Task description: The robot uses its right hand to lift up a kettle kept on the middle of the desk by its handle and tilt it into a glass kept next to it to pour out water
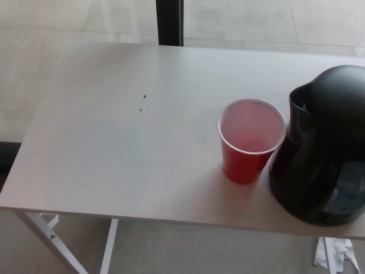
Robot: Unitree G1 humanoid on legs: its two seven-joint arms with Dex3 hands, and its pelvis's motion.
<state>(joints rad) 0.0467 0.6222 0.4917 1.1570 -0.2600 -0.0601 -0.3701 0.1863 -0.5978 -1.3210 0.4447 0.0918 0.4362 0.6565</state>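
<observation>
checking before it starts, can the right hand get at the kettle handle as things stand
Probably yes, but unconfirmed. The black kettle stands at the table's right edge, on the right arm's side, with the red cup only on its left. Neither the handle nor the hand is in view.

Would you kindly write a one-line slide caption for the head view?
Red cup beside a black kettle near the white desk's right front edge; neither robot hand in view.

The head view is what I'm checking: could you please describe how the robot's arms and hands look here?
Neither arm nor hand shows in the head view, so their look cannot be described. The black kettle, the red cup and the pale desk are visible.
</observation>
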